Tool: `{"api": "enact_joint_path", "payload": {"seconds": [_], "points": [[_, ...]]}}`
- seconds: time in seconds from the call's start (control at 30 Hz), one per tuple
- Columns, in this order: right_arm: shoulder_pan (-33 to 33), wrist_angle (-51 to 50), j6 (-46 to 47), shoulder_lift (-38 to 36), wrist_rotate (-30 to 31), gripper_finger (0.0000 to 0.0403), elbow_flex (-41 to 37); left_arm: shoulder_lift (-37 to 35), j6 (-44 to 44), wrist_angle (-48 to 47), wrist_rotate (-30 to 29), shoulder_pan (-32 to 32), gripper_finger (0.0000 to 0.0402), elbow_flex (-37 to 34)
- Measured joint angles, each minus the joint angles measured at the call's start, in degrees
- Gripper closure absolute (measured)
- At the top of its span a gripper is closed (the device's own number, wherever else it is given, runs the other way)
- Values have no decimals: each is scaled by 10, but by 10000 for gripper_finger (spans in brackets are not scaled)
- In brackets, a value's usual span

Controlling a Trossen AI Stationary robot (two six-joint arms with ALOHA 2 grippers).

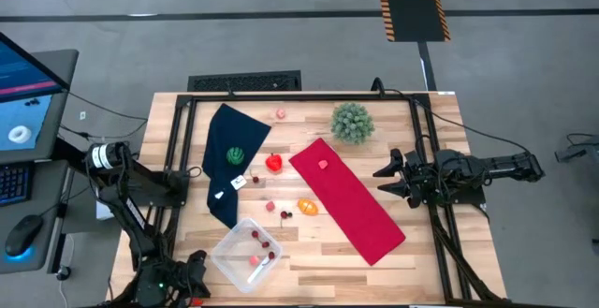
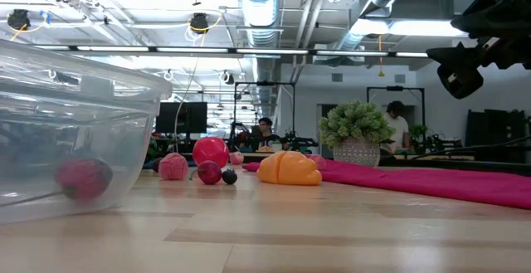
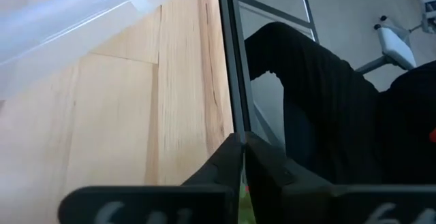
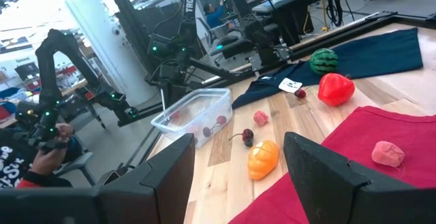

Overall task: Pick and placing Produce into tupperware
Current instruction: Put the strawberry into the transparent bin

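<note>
Left claw (image 3: 240, 157) pressed together on a red item's green top, at the worktop's (image 1: 430, 261) near-left edge beside the clear tupperware (image 1: 245, 253) holding red bits, right claw (image 1: 387, 180) spread beside the red cloth (image 1: 348, 199), orange pumpkin (image 1: 307, 207) and red pepper (image 1: 273, 163) still out.

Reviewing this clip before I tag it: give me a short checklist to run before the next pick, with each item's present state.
1. Left gripper shut on a red item's green top, at the table's near edge by the tupperware: not free.
2. Right gripper open, nothing between its fingers: ok.
3. Tupperware upright, lid off, some produce already inside: ok.
4. Orange pumpkin lying free on bare wood, reachable: ok.
5. Pink piece resting on the red cloth; cloth may shift: cannot tell.
</note>
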Motion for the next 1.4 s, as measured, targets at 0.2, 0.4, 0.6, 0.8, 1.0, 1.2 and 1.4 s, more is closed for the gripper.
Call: {"api": "enact_joint_path", "payload": {"seconds": [0.2,0.4,0.6,0.8,1.0,1.2,1.4], "points": [[0,0,0,0,0,154,0,-8,11,-9,-18,0,400,0],[0,0,0,0,0,154,0,-48,43,-8,-58,-6,401,0],[0,0,0,0,0,154,0,-95,66,-4,-112,-10,401,0],[0,0,0,0,0,154,0,-132,124,7,-246,-2,401,0],[0,0,0,0,0,154,0,-136,207,10,-281,31,401,0],[0,0,0,0,0,154,0,-136,221,0,-281,98,401,0],[0,0,0,0,0,154,0,-136,209,-41,-236,168,401,0]]}}
